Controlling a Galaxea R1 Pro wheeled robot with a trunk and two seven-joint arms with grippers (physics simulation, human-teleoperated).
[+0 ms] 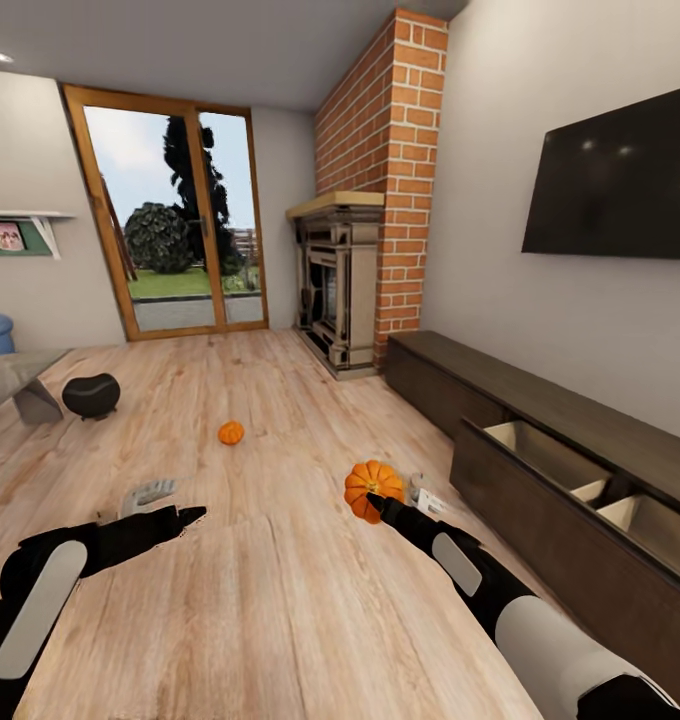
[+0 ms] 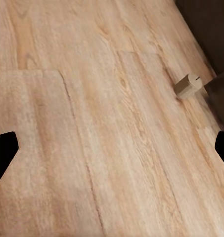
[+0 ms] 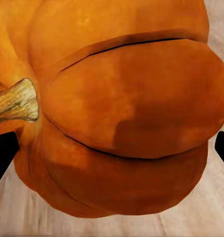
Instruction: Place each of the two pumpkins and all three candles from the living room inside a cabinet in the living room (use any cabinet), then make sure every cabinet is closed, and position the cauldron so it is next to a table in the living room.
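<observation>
A living room with a plank floor (image 1: 280, 600), brick chimney (image 1: 380, 150), fireplace (image 1: 338, 290), wall-hung TV (image 1: 620, 180) and glass doors (image 1: 175, 225) stretches ahead. Along the right wall runs the long dark cabinet (image 1: 500, 400), one drawer (image 1: 580, 470) pulled out to show pale divided compartments. At far left, the low table's glassy tabletop (image 1: 10, 375) stands with the black cauldron (image 1: 90, 395) on the floor just beside it. The right gripper (image 1: 375, 500) pinches a large pumpkin (image 1: 372, 488) near the open drawer. A smaller pumpkin (image 1: 231, 432) lies mid-floor, well apart. The left gripper (image 2: 112, 148) hangs spread over bare planks. A candle (image 2: 187, 86) stands upright near the cabinet's base.
</observation>
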